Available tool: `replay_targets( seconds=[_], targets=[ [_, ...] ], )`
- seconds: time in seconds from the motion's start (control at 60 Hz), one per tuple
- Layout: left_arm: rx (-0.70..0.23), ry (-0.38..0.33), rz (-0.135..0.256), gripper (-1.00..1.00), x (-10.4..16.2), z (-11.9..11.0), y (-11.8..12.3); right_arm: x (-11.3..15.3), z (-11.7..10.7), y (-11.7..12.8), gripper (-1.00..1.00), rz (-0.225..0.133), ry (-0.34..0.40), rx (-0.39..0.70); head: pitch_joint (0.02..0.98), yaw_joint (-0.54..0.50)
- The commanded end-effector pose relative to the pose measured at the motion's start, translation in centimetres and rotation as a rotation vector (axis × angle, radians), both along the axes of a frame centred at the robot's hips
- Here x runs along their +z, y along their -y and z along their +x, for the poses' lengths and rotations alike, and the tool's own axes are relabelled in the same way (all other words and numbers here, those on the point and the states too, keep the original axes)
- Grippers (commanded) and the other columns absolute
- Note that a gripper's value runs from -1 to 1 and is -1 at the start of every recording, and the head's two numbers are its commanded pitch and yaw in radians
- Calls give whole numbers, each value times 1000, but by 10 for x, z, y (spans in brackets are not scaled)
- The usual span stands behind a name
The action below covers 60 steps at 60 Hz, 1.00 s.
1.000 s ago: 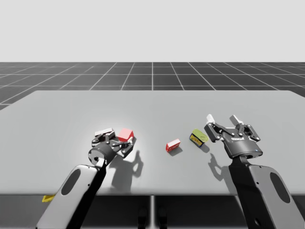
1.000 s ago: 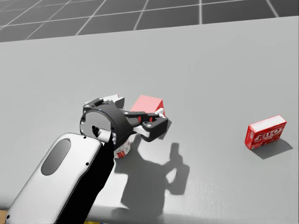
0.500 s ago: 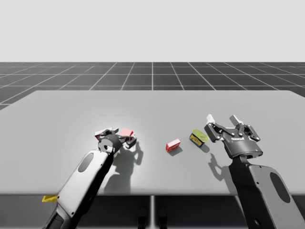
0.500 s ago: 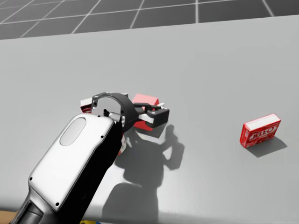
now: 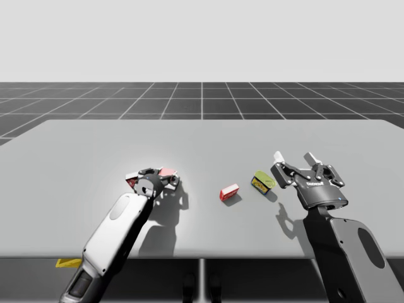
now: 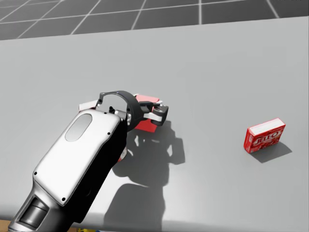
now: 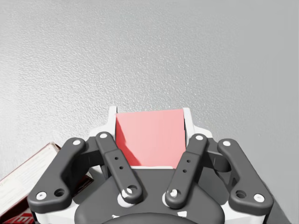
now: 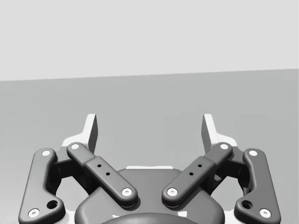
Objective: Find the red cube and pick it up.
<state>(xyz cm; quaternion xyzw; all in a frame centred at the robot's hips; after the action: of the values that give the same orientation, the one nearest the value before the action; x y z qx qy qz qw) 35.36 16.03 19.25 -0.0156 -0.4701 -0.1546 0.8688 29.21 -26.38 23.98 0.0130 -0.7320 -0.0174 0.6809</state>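
The red cube (image 7: 149, 137) sits between the fingers of my left gripper (image 7: 149, 114), whose two pads press its opposite sides. In the high view the cube (image 5: 167, 171) is at the table's left of middle, with my left gripper (image 5: 166, 178) over it and hiding part of it. In the head view parts of the cube (image 6: 145, 100) show around that gripper (image 6: 150, 114). I cannot tell whether the cube has left the table. My right gripper (image 5: 294, 158) hovers open at the right, and nothing lies between its fingers (image 8: 149, 126).
A small red box (image 5: 229, 191) (image 6: 264, 135) lies at the table's middle. A green-and-yellow box (image 5: 263, 181) lies just left of my right gripper. A red-and-white box (image 5: 131, 179) (image 7: 28, 172) lies beside my left gripper. The table's near edge (image 5: 202, 257) is close.
My left arm has reached forward and tipped down over the red cube, and its fingers have come together on it. My head has turned slightly. The right arm has not moved.
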Motion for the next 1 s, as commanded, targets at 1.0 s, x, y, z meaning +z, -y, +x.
replay_targets(
  seconds=[1.0],
  targets=[
    [-93, -5, -43, 1000, 44, -9, -7, -1, 1, 3, -1000, -2, 0, -8, 436, 219]
  ],
)
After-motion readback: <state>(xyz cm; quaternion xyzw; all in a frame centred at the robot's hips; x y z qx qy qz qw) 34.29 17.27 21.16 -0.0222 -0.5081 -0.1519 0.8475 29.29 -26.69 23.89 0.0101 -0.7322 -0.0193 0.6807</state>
